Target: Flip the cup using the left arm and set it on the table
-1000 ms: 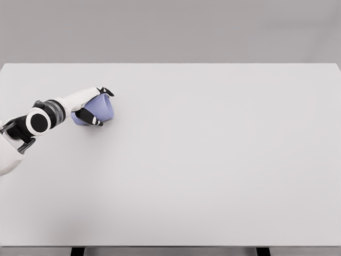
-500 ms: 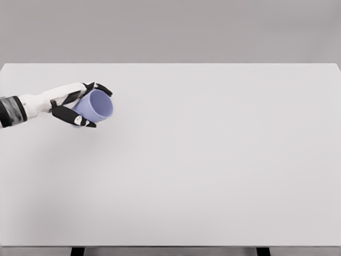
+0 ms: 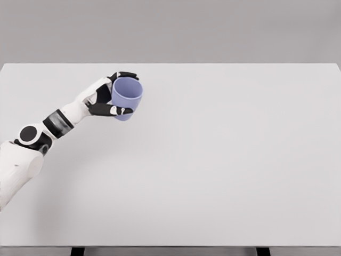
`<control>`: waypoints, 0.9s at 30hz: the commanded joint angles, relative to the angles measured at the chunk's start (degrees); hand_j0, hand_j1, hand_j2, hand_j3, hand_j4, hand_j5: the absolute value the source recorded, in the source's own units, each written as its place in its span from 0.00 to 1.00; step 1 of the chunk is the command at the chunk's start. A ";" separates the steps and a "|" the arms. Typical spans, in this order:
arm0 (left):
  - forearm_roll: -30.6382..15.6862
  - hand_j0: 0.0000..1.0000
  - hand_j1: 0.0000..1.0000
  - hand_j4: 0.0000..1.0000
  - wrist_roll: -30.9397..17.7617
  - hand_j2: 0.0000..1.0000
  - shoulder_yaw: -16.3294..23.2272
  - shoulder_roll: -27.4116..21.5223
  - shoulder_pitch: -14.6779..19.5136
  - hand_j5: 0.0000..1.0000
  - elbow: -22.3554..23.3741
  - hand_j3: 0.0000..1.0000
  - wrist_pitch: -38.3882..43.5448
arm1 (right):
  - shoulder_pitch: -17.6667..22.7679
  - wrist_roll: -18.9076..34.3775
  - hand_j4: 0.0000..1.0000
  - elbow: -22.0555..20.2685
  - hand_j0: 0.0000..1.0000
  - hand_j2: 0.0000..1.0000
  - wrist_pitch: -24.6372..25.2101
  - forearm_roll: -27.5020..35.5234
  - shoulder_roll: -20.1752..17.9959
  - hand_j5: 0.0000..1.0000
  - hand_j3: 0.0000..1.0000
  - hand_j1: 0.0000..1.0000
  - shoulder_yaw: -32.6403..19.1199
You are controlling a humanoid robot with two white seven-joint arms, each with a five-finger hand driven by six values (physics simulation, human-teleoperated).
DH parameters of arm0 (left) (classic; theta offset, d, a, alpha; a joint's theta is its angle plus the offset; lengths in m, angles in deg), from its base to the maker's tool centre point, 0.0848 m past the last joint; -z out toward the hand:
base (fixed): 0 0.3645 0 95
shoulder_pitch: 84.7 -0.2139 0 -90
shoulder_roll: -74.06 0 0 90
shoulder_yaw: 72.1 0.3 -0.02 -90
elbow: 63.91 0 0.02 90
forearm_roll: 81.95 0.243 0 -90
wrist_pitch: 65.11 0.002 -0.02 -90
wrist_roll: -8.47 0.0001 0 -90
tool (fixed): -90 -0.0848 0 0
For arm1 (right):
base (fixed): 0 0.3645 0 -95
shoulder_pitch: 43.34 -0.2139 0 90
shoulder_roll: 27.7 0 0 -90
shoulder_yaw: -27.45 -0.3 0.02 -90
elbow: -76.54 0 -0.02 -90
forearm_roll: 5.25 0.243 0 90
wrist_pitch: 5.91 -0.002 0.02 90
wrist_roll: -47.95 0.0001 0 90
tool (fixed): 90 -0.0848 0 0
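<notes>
A lavender cup is held in my left hand over the far left part of the white table. It stands nearly upright, its open mouth facing up and slightly toward the camera. The black-tipped fingers wrap around its side, with the thumb across the front and other fingers behind the rim. The white left arm comes in from the lower left edge. Whether the cup's base touches the table cannot be told. The right arm is out of view.
The table's front edge runs along the bottom of the picture, with two dark legs showing below it. A plain grey wall stands behind the far edge.
The left hand has carried the cup to the right and slightly farther back. The cup has turned from lying on its side to nearly upright, mouth up. The elbow has come back into view.
</notes>
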 commanded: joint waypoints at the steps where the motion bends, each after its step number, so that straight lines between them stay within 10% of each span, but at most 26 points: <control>1: -0.41 0.71 0.71 0.71 -0.04 0.71 -0.48 1.66 -0.17 0.71 0.30 0.71 -2.48 | 0.00 0.01 1.00 0.00 1.00 1.00 0.00 0.00 0.00 1.00 1.00 1.00 0.00; 14: 4.95 0.99 0.99 0.99 -0.04 0.99 -0.48 4.03 -2.02 0.99 0.39 0.99 -4.68 | 0.00 0.01 1.00 0.00 1.00 1.00 0.00 0.00 0.00 1.00 1.00 1.00 0.00; 27: 4.86 1.00 1.00 1.00 -0.04 1.00 -2.06 3.42 -1.76 1.00 -0.58 1.00 -4.51 | 0.00 0.01 1.00 0.00 1.00 1.00 0.00 0.00 0.00 1.00 1.00 1.00 0.00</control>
